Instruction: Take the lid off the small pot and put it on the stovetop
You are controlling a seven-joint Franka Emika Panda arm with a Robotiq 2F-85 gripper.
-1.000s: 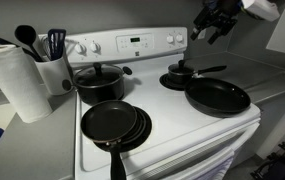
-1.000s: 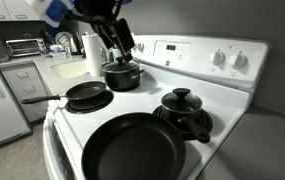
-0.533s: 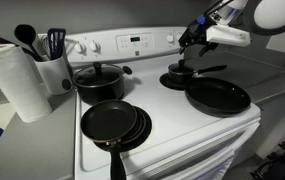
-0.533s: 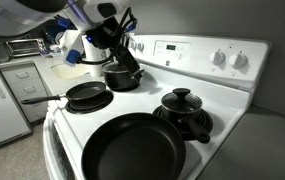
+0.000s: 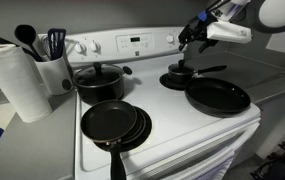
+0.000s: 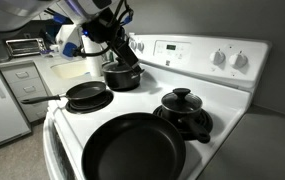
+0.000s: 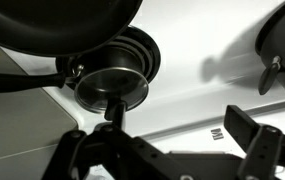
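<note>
Exterior view: hand [image 5: 190, 36] raised, spread wide, empty, likely readied to straddle the knob; below it, small pot [image 5: 183, 76] on stovetop [image 5: 162, 102], lid [image 5: 182, 70] seated, unlifted.
Exterior view: lid [image 6: 183, 98] low, well apart from the hand [image 6: 119, 45], untouched.
Wrist view: lid [image 7: 112, 82] ahead of open fingers [image 7: 250, 140], off to the left, not between them.

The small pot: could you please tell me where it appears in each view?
In an exterior view: the small pot sits upper right of centre.
In an exterior view: it sits right of centre.
Wrist view: it sits left of centre.
Shared landmark: the frying pan beside it.
</note>
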